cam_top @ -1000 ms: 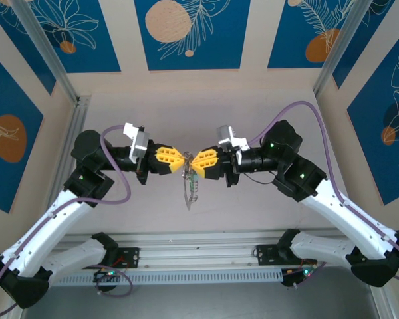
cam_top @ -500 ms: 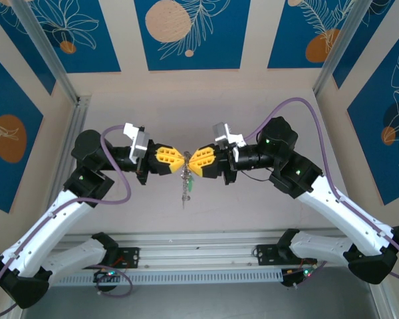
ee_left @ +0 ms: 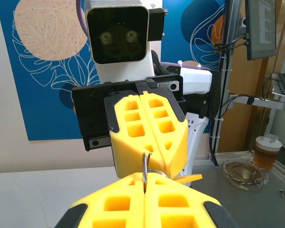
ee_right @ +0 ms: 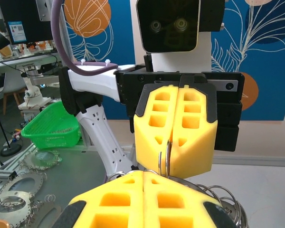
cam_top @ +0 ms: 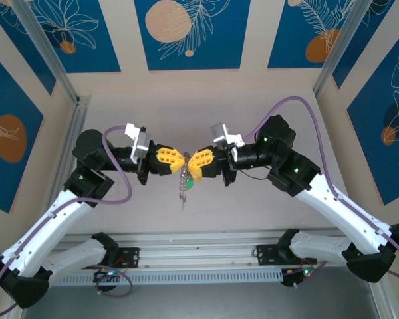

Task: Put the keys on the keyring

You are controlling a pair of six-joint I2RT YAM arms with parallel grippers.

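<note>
Keyring (cam_top: 185, 181) hangs over the table (cam_top: 253, 219), dangling from the spot where two yellow-fingered grippers meet tip to tip at the centre of the overhead view. On the left, the left gripper (cam_top: 181, 161) reaches in almost level from its arm, its jaws pressed fully together. The left wrist view shows a thin steel ring (ee_left: 144, 167) of the keyring rising straight out of the seam between those closed fingers (ee_left: 114, 204), so this gripper is clamped on it. Just below the meeting point, the silvery coiled wire (cam_top: 183, 196) trails down from the fingertips, with the small green tag (cam_top: 189, 185) beside it on the right-hand side. To the right, the right gripper (cam_top: 192, 166) faces its partner at a slight tilt, its jaws closed as well and its tips touching those of the left gripper. In the right wrist view the same steel ring stands just beyond this gripper's shut fingers, against the yellow fingertips opposite, while silvery wire coils (ee_right: 218, 192) spill out at the lower right. From these angles it cannot be made out whether the right jaws actually pinch the ring or merely press up against it.
</note>
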